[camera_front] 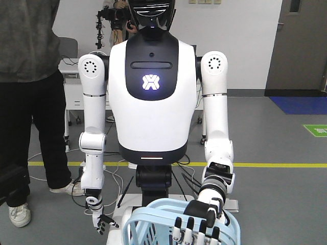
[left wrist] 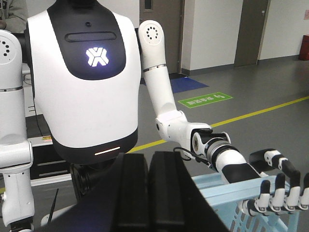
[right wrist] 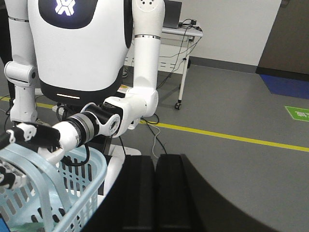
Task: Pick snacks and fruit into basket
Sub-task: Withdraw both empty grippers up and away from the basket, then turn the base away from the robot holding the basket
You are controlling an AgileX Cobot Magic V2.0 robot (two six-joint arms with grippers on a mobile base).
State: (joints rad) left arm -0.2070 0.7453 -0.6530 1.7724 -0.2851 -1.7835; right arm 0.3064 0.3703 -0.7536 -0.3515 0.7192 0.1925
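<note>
A white-and-black humanoid robot [camera_front: 152, 102] stands on a grey floor [camera_front: 286, 143] facing the cameras. It holds out the light blue basket [camera_front: 148, 217], apparently so that goods can be dropped in from the front. Its fingered hand [camera_front: 200, 220] drapes over the basket's rim with the fingers curled down across the edge. That grip seems to be what keeps the basket raised with its mouth upward. Its other hand [camera_front: 102, 222] hangs loose at its side, touching nothing. A person in dark clothes [camera_front: 25, 76] stands beside it.

In the left wrist view, the left hand [left wrist: 149, 162] shows as two black jaws lying side by side with only a thin seam between them. It is closed and holds nothing. The basket sits just ahead of this hand, toward the right hand's side, and does not touch it.

In the right wrist view, the right hand [right wrist: 155, 162] looks the same, with its jaws drawn together and nothing between them. The basket's lattice wall and handle lie ahead of it, toward the left hand's side, near but apart. The basket is therefore in front of both hands and roughly between them, within what looks like easy reach.

No snacks or fruit can be made out in any view, and no tabletop shows. A pale patch at the basket's bottom is too unclear to name. With both hands unloaded, I judge that no item is being carried right now.
</note>
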